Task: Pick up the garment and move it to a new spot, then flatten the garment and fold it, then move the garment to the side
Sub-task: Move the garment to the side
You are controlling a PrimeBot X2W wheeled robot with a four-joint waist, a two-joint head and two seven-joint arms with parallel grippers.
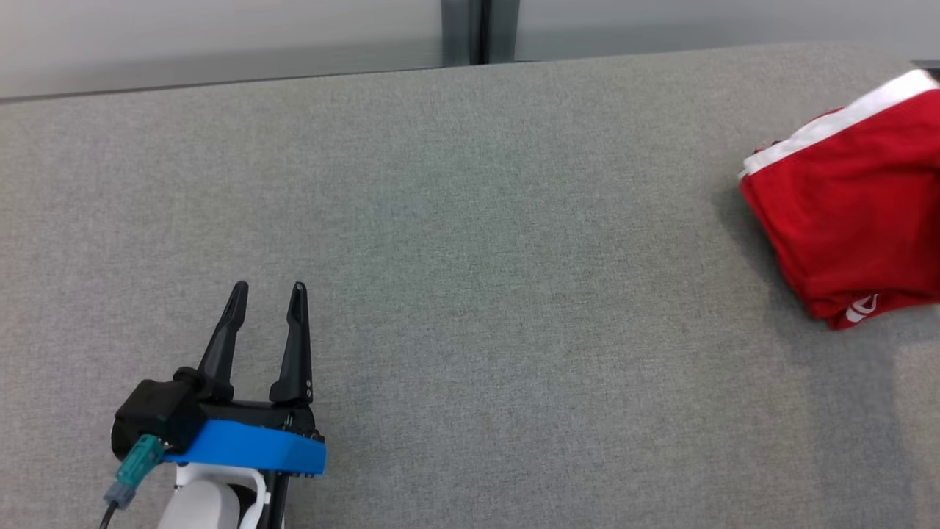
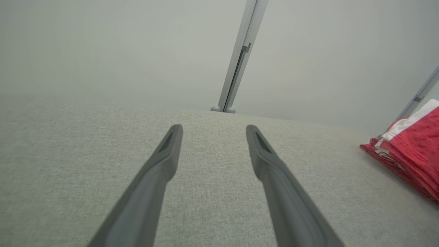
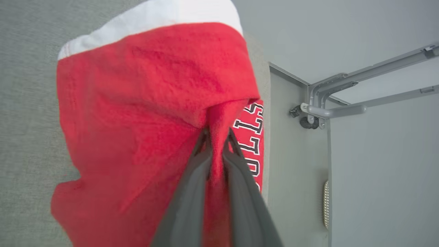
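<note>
The garment is red cloth with a white band, bunched at the right edge of the grey table. In the right wrist view the garment hangs in folds, and my right gripper is shut on a pinched ridge of its red cloth beside black and white lettering. My left gripper rests open over bare table at the lower left, far from the cloth. The left wrist view shows that gripper with its fingers spread and nothing between them, the garment off to the right.
A grey wall with a vertical metal post runs behind the table's far edge. At the table's right end, the right wrist view shows a grey panel edge and a metal bracket with rails. The table's wide middle is bare grey fabric.
</note>
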